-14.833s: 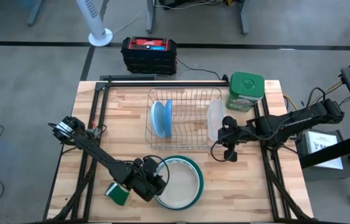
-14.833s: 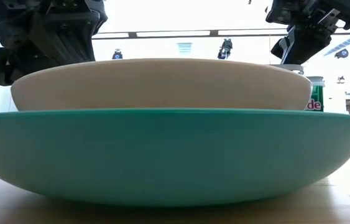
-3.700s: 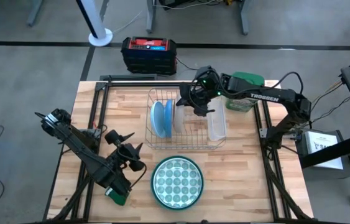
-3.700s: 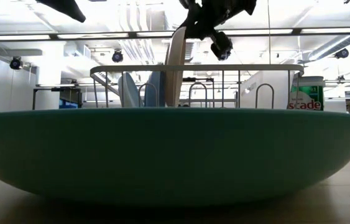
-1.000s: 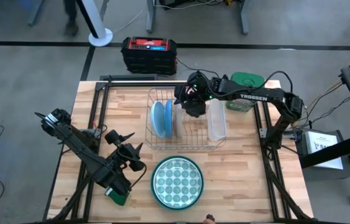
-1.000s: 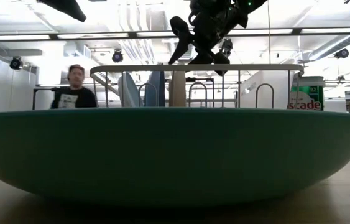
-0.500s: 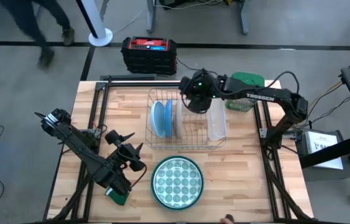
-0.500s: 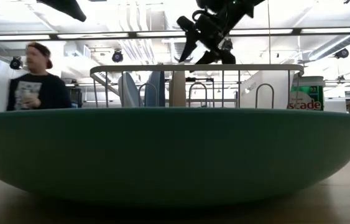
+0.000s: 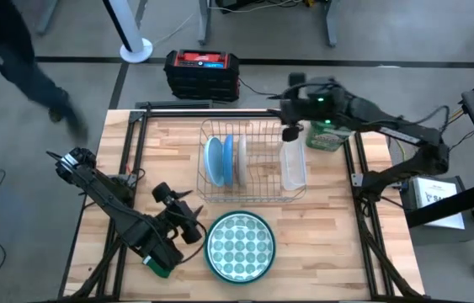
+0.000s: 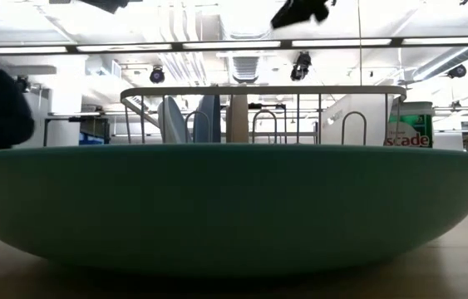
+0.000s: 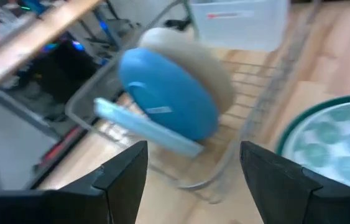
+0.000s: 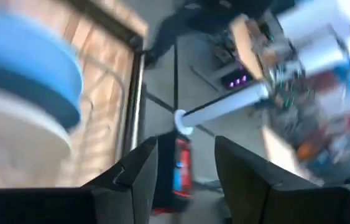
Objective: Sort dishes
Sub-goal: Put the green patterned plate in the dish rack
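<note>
Now the right end effector (image 9: 290, 133) has lifted away from the dish rack (image 9: 252, 195), leaving the cream plate (image 9: 242, 160) standing in it beside two blue plates (image 9: 217, 160). Its fingers are partly open and hold nothing. The left end effector (image 9: 188, 220) is moving, partly open, beside the big teal-rimmed plate (image 9: 241, 246) on the desk (image 9: 338, 227).

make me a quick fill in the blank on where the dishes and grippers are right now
1. The cream plate stands on edge in the wire ____.
2. The teal-rimmed plate lies flat on the ____.
3. The left gripper, jaws partly open, is moving beside the ____ plate.
4. The right gripper holds ____.

Missing words: rack; table; teal-rimmed; nothing
</note>
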You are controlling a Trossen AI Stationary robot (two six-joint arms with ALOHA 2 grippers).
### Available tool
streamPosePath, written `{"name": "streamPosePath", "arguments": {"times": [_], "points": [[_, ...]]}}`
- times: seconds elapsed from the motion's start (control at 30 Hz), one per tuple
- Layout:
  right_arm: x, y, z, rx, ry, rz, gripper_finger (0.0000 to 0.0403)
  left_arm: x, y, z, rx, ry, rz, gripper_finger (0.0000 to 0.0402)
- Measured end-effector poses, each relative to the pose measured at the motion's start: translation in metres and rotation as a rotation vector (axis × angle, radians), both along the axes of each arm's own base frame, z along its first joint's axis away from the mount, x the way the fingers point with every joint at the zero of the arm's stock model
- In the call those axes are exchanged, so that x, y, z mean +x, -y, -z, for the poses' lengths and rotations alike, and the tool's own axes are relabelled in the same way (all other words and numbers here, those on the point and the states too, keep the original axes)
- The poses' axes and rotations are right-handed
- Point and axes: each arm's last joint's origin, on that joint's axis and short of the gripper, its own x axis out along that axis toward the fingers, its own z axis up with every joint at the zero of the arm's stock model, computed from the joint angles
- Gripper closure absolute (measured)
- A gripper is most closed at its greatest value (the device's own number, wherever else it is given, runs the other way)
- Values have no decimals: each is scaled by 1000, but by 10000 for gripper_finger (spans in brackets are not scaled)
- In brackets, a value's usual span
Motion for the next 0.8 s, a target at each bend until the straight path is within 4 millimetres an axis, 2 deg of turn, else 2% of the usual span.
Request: {"name": "streamPosePath", "arguments": {"times": [0.13, 0.3, 0.43, 0.8], "points": [[-30, -12, -12, 222, 73, 53, 268, 10, 10, -7, -40, 15, 80, 157], [-57, -31, -5, 509, -2, 32, 289, 17, 17, -7, -123, 32, 129, 157], [-66, -49, 15, 636, -72, 9, 304, 21, 23, 3, -197, -11, 146, 157], [-76, -110, 77, 843, -192, -87, 330, 43, 48, 38, -329, -139, 182, 157]]}}
